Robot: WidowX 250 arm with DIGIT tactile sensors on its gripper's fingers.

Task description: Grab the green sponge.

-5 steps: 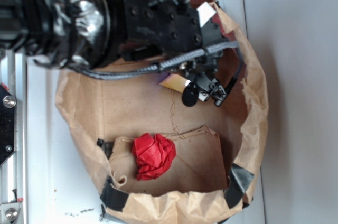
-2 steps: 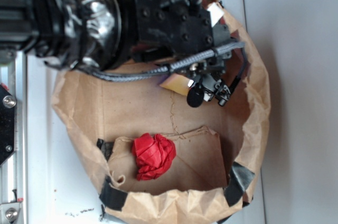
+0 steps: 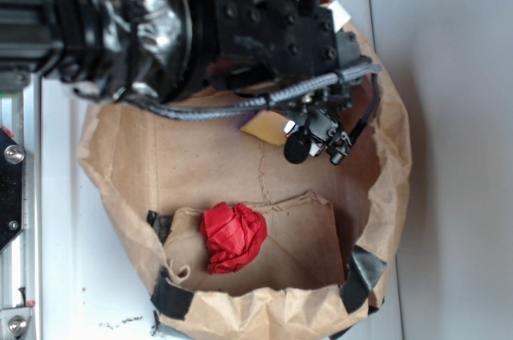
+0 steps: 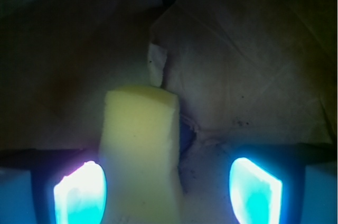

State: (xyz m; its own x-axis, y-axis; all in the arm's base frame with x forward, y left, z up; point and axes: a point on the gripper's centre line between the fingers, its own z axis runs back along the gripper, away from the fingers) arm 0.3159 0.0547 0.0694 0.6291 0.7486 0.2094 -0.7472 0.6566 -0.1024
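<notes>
The green sponge, a pale-yellow foam block, lies on the brown paper floor of the bag. In the wrist view it sits between my fingers, close against the left fingertip and well apart from the right one. My gripper is open around it. In the exterior view only a corner of the sponge shows under the black arm, just left of the gripper, which hangs low inside the bag.
A brown paper bag with rolled-down walls and black tape patches encloses everything. A red wrinkly cloth ball lies at the bag's near side. A metal rail runs along the left.
The arm and gripper have shifted a little to the right inside the bag. The red ball has not moved.
</notes>
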